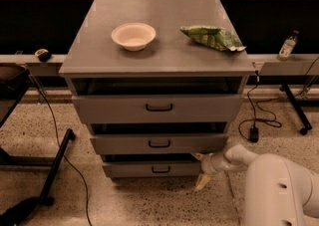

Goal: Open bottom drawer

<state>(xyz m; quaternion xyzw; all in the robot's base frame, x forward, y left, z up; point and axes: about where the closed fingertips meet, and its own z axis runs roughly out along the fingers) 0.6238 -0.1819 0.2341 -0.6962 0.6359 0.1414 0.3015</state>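
Observation:
The bottom drawer [134, 169] is the lowest of three grey drawers in the cabinet, with a low plain front and a small black loop handle [160, 169]. It stands out only slightly, less than the two above it. My gripper [200, 169] is low at the right end of this drawer's front, to the right of the handle. Its two pale fingers [202, 182] are spread apart, one above and one below, with nothing between them. My white arm [279, 185] reaches in from the lower right.
The middle drawer [159, 143] and top drawer [159, 107] stand slightly out. On the cabinet top sit a cream bowl [133, 36] and a green chip bag [212, 37]. A black cable [65, 155] and plug [254, 134] lie on the floor. A bottle [287, 46] stands on the right.

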